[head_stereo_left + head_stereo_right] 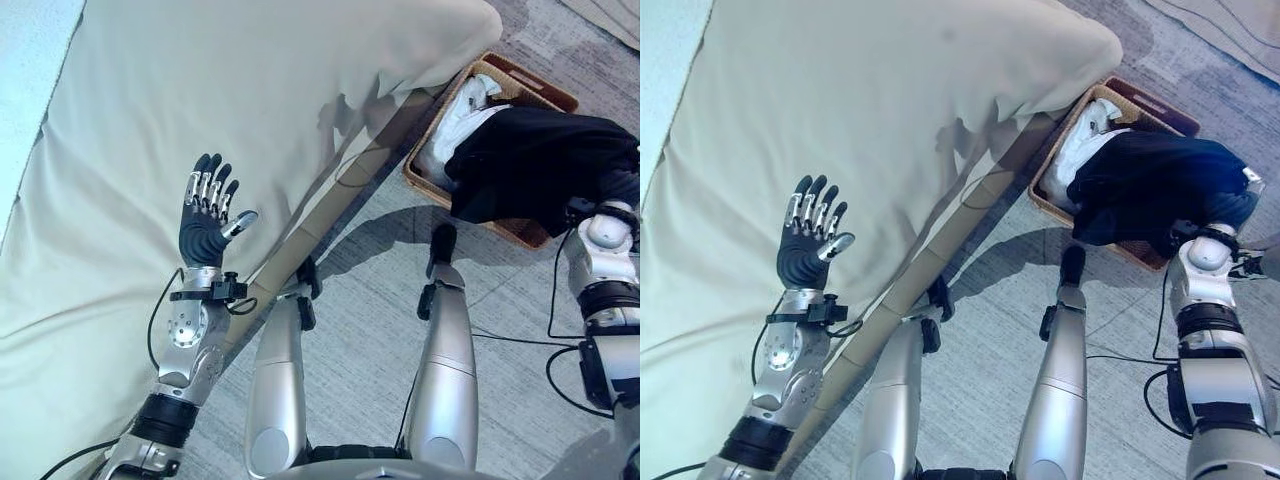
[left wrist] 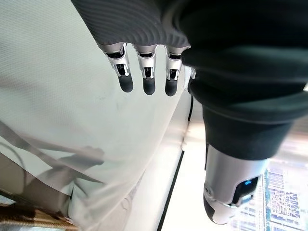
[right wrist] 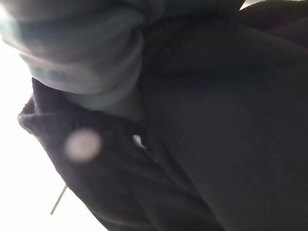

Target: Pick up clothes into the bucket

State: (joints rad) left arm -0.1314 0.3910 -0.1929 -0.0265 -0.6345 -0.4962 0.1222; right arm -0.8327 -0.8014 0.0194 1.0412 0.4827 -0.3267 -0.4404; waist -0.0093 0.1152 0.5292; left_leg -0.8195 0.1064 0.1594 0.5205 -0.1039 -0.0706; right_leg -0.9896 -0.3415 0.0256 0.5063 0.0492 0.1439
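Beside the foot corner of a wide bed draped in a cream cotton sheet [image 1: 250, 120], a shallow rectangular woven wicker basket [image 1: 545, 95] with a brown rim sits on the grey patterned carpet [image 1: 370, 300]. A bulky black fabric garment [image 1: 535, 165] lies heaped across the basket's near end, its long axis running from the basket's middle out over the rim toward the robot's right arm, spilling past the near edge. Behind the dark garment, at the basket's end nearest the bed, a crumpled white cloth [image 1: 465, 110] lies inside.

The right hand is buried in the black garment where the arm's wrist meets it, at the basket's right-hand near corner; the right wrist view shows dark ribbed cloth and the hand's own grey rubber thumb base close up, so how its fingers stand cannot be told.

Well apart from the basket, the left hand [image 1: 207, 215] is raised above the sheet, palm down, fingers [image 2: 147, 72] straight and spread, thumb out to the side, holding nothing.

No legible writing or label shows on the clothes or basket.
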